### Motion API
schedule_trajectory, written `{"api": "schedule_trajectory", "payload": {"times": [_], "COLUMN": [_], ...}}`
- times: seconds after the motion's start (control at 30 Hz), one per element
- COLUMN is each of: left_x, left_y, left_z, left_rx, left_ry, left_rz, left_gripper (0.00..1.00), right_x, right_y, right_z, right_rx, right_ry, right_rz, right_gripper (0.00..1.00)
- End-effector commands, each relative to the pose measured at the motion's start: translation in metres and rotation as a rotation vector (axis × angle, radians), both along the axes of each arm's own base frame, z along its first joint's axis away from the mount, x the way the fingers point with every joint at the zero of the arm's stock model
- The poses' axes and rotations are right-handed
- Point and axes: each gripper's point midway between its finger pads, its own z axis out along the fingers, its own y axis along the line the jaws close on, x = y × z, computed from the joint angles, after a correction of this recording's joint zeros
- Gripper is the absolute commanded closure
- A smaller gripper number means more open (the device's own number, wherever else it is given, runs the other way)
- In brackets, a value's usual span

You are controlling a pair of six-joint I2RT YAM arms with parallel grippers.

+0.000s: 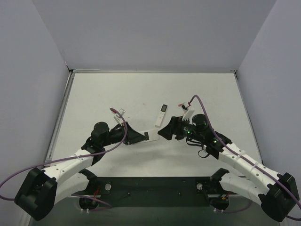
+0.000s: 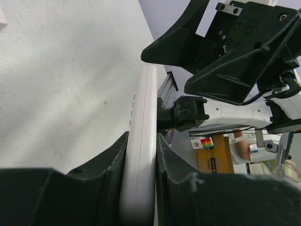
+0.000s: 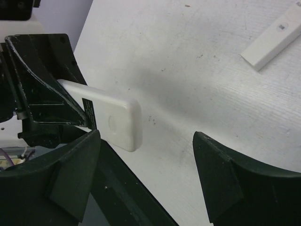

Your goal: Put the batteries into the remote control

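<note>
The left gripper clamps the remote by one end, lifted flat over the table's middle, so its free end points at the right gripper. That one gapes wide and empty just right of it, probably to open the cover. No batteries show.

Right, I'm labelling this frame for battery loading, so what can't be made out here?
The batteries: none recognisable in any view.
Battery bay of the remote control: left wrist view shows only its edge; in the right wrist view the left tool covers part.
The slim remote: its end is cut off by the right wrist view's edge.
</note>
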Motion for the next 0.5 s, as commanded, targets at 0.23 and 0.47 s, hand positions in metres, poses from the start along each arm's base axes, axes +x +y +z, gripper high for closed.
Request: {"api": "schedule_trajectory", "payload": {"times": [0.23, 0.47], "left_x": [-0.002, -0.002], "left_y": [-0.005, -0.005], "left_z": [0.031, 0.03], "left_rx": [-0.101, -0.126], "left_ry": [-0.009, 0.022], "left_rz": [-0.031, -0.022], "left_gripper": [1.0, 1.0], "right_x": [0.001, -0.004], "right_y": [0.038, 0.041], "right_z": [0.02, 0.012], "right_rx": [0.22, 0.213], "right_ry": [0.026, 0.045], "right_rz": [0.034, 0.05], "right_gripper": [0.33, 0.42]}}
